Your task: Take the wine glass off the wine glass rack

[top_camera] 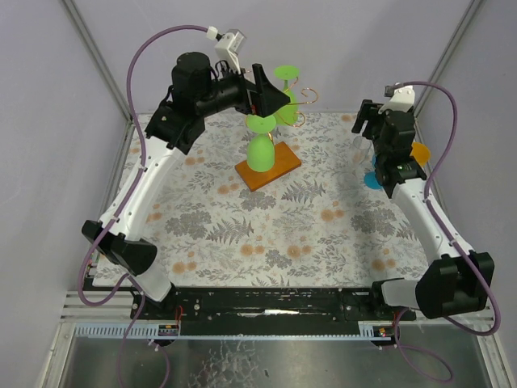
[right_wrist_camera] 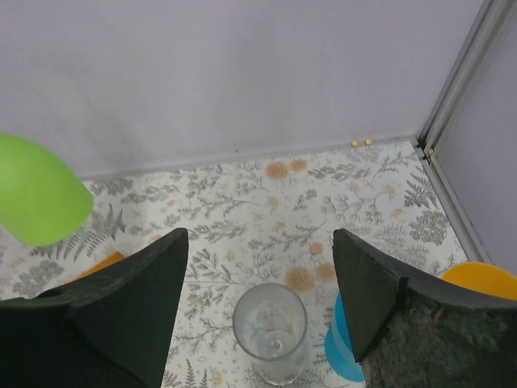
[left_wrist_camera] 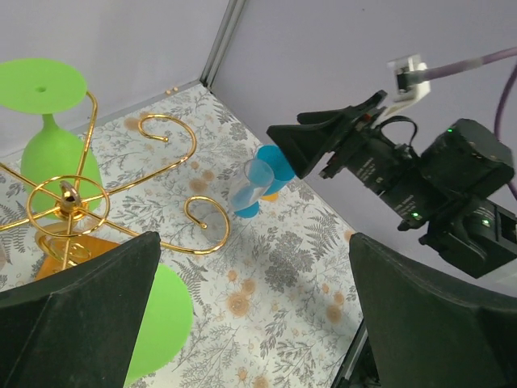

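Note:
The wine glass rack [top_camera: 300, 99] is gold wire with scrolled arms [left_wrist_camera: 174, 129] on an orange base [top_camera: 275, 168]. Green wine glasses hang on it upside down: one [left_wrist_camera: 50, 137] at the far side, another [left_wrist_camera: 166, 319] by my left finger. My left gripper [top_camera: 275, 97] [left_wrist_camera: 254, 250] is open, high beside the rack's top, holding nothing. A clear wine glass [right_wrist_camera: 271, 330] [left_wrist_camera: 256, 179] stands upright on the table. My right gripper [right_wrist_camera: 258, 242] [top_camera: 362, 123] hovers over it, open, with its fingers clear of the glass on both sides.
A blue glass [right_wrist_camera: 341, 349] [top_camera: 373, 179] stands just right of the clear one, and an orange one [right_wrist_camera: 482, 280] [top_camera: 420, 151] further right by the wall. Flowered cloth [top_camera: 266, 234] covers the table. Enclosure walls and a corner post [right_wrist_camera: 456, 77] are close behind.

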Robot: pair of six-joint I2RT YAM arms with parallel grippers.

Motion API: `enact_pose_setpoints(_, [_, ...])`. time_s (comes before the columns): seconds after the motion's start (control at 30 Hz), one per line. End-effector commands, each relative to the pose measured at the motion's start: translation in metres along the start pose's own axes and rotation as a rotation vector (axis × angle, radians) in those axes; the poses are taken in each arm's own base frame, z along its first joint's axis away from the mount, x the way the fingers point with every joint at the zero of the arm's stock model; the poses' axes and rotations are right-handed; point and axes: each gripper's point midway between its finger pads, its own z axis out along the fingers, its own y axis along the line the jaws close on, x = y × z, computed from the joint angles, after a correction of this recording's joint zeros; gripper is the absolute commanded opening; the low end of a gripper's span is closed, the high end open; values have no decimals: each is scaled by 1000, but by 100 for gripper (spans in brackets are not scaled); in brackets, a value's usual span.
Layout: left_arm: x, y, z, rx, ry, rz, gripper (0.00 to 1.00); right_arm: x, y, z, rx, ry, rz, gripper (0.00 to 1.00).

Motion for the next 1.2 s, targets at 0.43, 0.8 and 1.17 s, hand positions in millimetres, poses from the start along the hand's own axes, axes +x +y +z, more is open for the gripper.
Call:
enact_pose_setpoints(0.43, [-51,77,-57,-176,-205,-144,100,-106,81,-82,-364,145,499,73])
enact_pose_setpoints(0.8, [-50,84,-64,-192,-226,-131,100,-102,146,-130,-559,293,926,70])
enact_pose_setpoints(1.17, [-50,83,-66,-172,-218,-130,100,-89,215,-138,-591,373,1019,71])
